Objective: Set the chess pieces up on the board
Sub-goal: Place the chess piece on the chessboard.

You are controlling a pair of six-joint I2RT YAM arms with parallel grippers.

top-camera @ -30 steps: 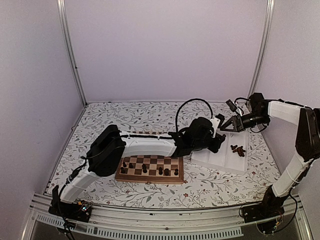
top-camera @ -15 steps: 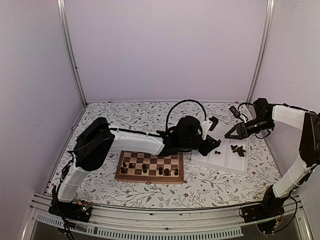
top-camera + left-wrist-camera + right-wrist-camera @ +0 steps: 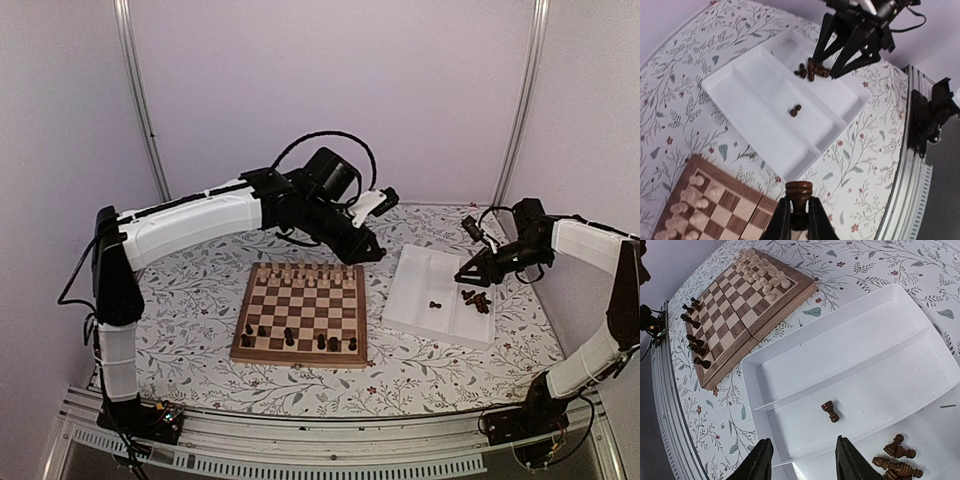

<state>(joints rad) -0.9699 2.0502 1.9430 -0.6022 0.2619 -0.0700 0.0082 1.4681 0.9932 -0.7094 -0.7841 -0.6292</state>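
The left end effector [image 3: 799, 209] pinches one dark chess piece [image 3: 799, 191] high above the table, probably to carry it to the board [image 3: 300, 312], while the right end effector [image 3: 802, 462] hangs spread over the white tray [image 3: 865, 345], near the other dark pieces [image 3: 897, 464].

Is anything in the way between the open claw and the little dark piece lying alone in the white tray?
No, nothing that blocks the way. The right gripper hangs open above the tray, with only a low tray divider between it and the lone dark piece.

Board [image 3: 305, 310] middle rows open; cream pieces [image 3: 300, 273] line far edge, dark pieces [image 3: 288, 338] near edge.
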